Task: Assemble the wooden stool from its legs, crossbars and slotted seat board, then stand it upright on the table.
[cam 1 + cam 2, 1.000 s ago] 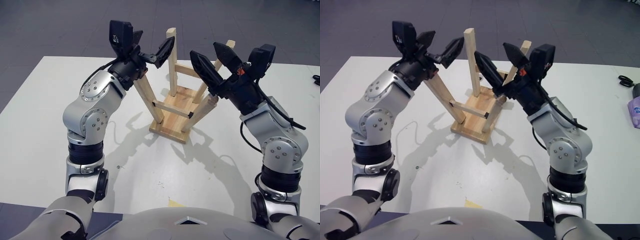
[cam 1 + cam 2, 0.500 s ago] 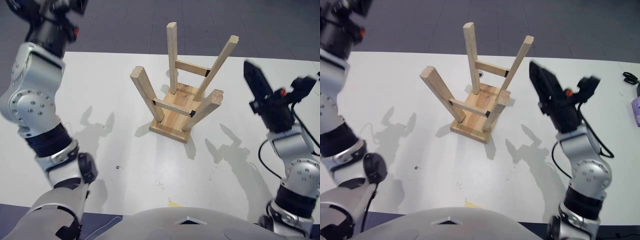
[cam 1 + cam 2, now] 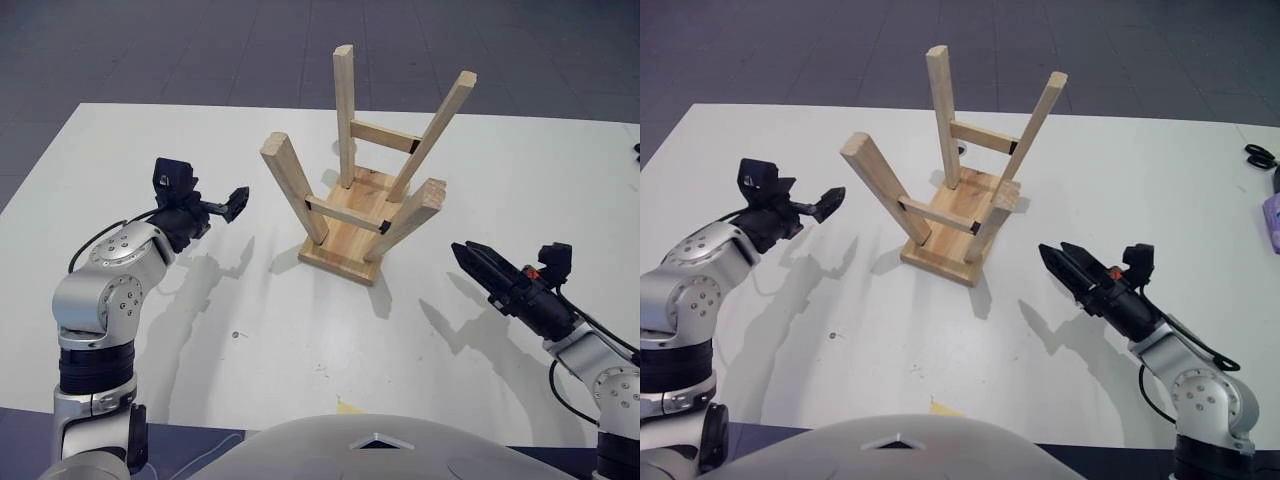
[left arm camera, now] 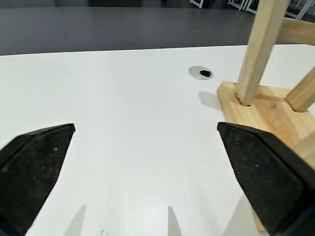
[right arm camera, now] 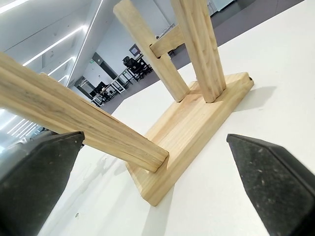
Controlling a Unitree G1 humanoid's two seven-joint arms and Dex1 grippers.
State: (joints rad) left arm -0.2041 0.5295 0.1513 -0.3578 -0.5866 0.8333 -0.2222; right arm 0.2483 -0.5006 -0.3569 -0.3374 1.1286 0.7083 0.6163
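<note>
The wooden stool (image 3: 362, 180) rests upside down on its seat board (image 3: 341, 249) in the middle of the white table (image 3: 300, 340). Its legs point up and splay outward, joined by two crossbars (image 3: 386, 136). My left gripper (image 3: 232, 205) hovers low over the table to the stool's left, open and holding nothing. In the left wrist view its fingers (image 4: 34, 167) stand wide apart, with the seat board (image 4: 268, 110) off to the right. To the stool's right my right gripper (image 3: 1052, 255) is open and aimed at the stool. Its fingers (image 5: 275, 172) frame the seat board (image 5: 197, 128).
A round cable hole (image 4: 201, 73) sits in the table behind the stool. Scissors (image 3: 1252, 155) and a purple object (image 3: 1272, 215) lie at the far right edge. A small yellow scrap (image 3: 345, 405) lies near the front edge.
Both arms have moved away from the upturned legs, swung out, and come down low over the table on either side. The stool has stayed in place.
</note>
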